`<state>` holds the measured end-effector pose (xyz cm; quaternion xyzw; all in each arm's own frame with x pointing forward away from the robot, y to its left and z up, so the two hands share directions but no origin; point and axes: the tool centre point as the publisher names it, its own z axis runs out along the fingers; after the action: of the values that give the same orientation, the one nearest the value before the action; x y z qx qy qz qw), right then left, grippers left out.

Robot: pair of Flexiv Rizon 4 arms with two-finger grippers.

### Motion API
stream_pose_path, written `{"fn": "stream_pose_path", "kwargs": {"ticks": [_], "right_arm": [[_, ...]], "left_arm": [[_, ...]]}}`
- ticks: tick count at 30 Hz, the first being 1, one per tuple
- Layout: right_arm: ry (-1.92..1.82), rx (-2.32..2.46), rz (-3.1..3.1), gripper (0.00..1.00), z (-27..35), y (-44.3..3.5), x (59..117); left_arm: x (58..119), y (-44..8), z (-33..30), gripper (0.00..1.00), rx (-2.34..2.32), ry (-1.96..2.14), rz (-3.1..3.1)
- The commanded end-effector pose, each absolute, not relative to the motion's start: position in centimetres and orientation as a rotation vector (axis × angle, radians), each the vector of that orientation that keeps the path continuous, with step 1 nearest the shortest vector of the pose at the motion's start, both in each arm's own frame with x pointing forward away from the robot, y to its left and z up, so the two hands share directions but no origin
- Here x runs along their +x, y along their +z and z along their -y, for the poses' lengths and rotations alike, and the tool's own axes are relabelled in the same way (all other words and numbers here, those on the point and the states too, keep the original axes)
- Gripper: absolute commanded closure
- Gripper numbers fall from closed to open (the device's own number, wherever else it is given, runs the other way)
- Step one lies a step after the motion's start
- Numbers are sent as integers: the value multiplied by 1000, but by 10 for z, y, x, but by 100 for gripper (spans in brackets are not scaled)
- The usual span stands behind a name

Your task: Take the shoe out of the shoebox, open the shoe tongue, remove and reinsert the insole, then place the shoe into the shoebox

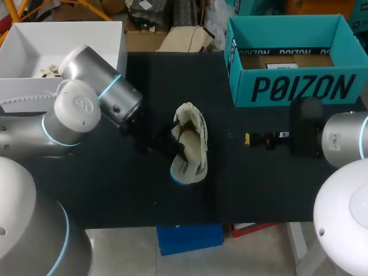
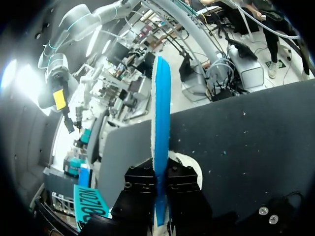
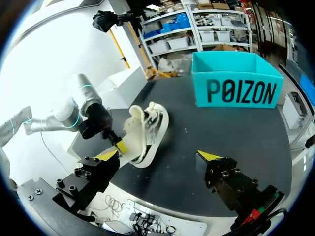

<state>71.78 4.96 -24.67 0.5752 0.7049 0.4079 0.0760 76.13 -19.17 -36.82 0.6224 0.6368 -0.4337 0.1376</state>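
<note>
Clamped narrow, the left gripper holds the thin blue insole edge-on. Its two black fingers press one on each face. The strip is blue with a white edge and rises straight out ahead of the fingers. Whether its far end is inside the shoe cannot be told from this view.

In the head view the cream shoe stands upright at the centre of the frame, with its opening turned up toward the camera. A blue rim shows at its lower end. It rests on the black table.

The left arm comes in from the left edge of the frame. Its gripper sits against the shoe's left flank.

The right gripper stands wide, its yellow tips far apart with nothing between them. The shoe stands ahead of it and apart from it. In the head view this gripper sits right of centre, well apart from the shoe, and the right arm enters from the right edge.

The teal shoebox stands open at the upper right of the frame, on the far part of the table, well apart from the shoe and from both grippers.
</note>
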Motion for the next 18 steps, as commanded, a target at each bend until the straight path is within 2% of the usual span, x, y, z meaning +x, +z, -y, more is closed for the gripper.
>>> {"fn": "stream_pose_path", "kwargs": {"ticks": [1, 17, 18], "right_arm": [[1223, 1726, -2117, 0, -49, -247, 718], [1223, 1726, -2117, 0, -49, -247, 718], [1223, 1726, -2117, 0, -49, -247, 718]], "left_arm": [[768, -369, 201, 100, 1788, -1246, -1847], [801, -376, 209, 100, 1668, -1151, -1922], [801, -376, 209, 81, 1662, -1152, -1924]]}}
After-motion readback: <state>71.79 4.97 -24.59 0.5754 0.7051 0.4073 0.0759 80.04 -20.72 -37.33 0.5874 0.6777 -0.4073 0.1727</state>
